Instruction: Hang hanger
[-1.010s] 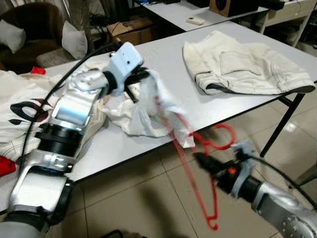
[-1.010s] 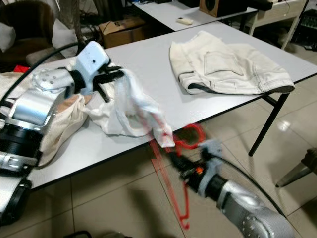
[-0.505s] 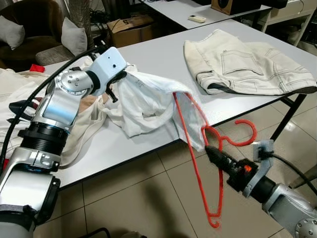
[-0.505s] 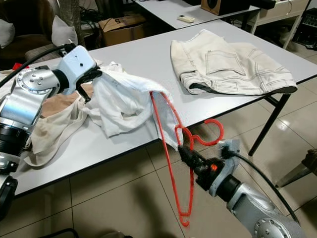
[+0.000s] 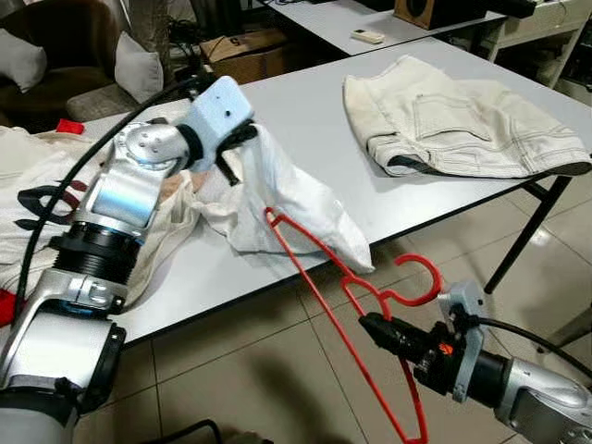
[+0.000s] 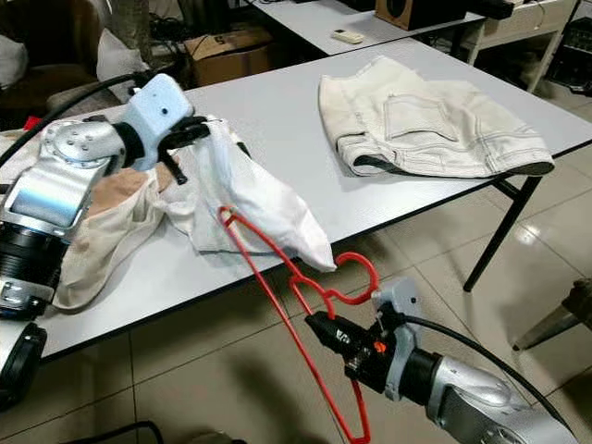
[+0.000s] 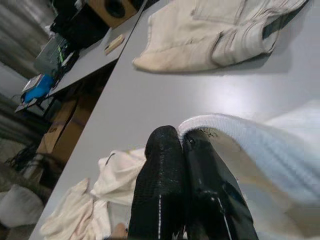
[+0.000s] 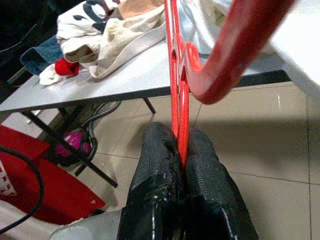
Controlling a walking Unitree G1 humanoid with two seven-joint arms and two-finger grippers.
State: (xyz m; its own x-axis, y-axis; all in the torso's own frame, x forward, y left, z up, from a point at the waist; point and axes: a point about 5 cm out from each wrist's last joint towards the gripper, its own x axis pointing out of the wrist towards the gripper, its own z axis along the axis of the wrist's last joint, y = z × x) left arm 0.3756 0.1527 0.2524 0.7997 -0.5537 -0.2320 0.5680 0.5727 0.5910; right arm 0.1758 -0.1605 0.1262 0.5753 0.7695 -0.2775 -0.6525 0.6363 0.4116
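Hanger (image 5: 347, 296), red plastic, is being held off the front edge of the worktop (image 5: 305, 111), its hook curling up beside the right gripper (image 5: 370, 326) and one shoulder tip in front of the white garment (image 5: 287, 199). Right gripper's fingers are pinching together on the hanger's neck just below the hook (the right wrist view is showing the red bar squeezed between the two black pads (image 8: 160, 165)). Left gripper (image 6: 190, 139) is clamping shut on the ribbed hem of the white garment, lifting it above the worktop so the cloth is draping down toward the hanger; the left wrist view is showing the hem folded over the closed fingertips (image 7: 165, 150). Beige trousers (image 5: 453, 120) are lying flat further along the worktop, well apart from the work, and more crumpled clothing (image 6: 111, 217) is lying under the left arm.

Risks, as judged: the hanger's tip is catching on the outside of the cloth rather than entering an opening, so pushing further may simply drag the garment off the edge. The narrow pinch on the neck may also be letting the hanger swivel.
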